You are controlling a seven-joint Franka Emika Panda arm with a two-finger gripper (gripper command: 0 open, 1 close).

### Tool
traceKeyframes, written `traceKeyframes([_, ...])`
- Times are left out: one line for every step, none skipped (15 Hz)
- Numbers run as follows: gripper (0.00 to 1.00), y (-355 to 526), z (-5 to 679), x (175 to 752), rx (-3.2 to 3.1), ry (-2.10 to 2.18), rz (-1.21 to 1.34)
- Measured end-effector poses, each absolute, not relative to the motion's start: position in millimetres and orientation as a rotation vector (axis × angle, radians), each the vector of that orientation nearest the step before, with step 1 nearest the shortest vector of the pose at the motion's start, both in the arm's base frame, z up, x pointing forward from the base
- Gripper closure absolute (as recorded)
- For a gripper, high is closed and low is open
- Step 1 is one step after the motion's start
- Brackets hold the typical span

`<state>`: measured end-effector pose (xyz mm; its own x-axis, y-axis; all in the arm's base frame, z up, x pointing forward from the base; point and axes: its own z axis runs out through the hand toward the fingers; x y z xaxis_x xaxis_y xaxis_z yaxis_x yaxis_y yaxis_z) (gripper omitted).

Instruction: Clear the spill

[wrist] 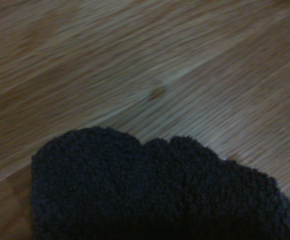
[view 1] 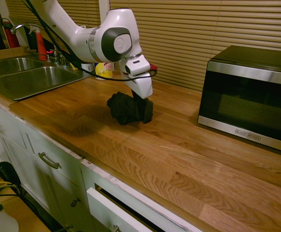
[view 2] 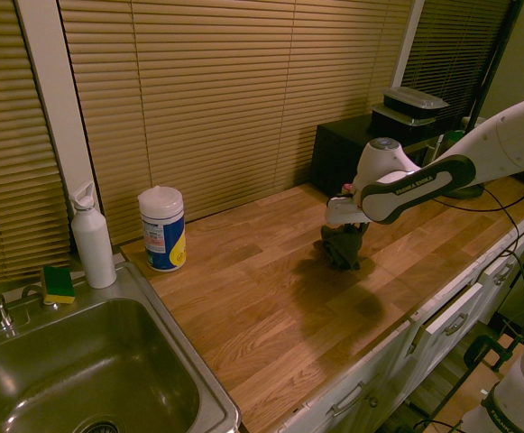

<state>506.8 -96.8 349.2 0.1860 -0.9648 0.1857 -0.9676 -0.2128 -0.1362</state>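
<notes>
Arm bent over, tool (view 1: 141,96) pointing down, clamped on dark cloth (view 1: 128,108).

Gripper (view 1: 141,98) fingertips buried in the dark cloth (view 1: 129,108), grip itself unseen. Spill too small to make out on the desk (view 1: 188,159) in either exterior view. Cloth cut off by the wrist view's lower edge, wood grain blurred. Microwave (view 1: 250,96) cropped at right edge.

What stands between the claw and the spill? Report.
Only the dark cloth gripped in the claw. Wooden counter lies around it; the spill is not clearly visible, perhaps one faint brown mark.
</notes>
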Motion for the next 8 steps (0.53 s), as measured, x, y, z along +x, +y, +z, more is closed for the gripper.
traceKeyframes([1.00,-106,348,503,2.408,-1.979,0.362])
traceKeyframes([1.00,-113,348,500,2.404,-1.989,0.362])
traceKeyframes([1.00,-116,348,499,2.405,-1.990,0.361])
traceKeyframes([1.00,-115,349,499,2.408,-1.987,0.362])
traceKeyframes([1.00,-112,350,499,2.414,-1.982,0.365])
traceKeyframes([1.00,-108,352,500,2.424,-1.974,0.369])
traceKeyframes([1.00,-102,355,501,2.436,-1.965,0.373])
traceKeyframes([1.00,-95,359,501,2.450,-1.952,0.376])
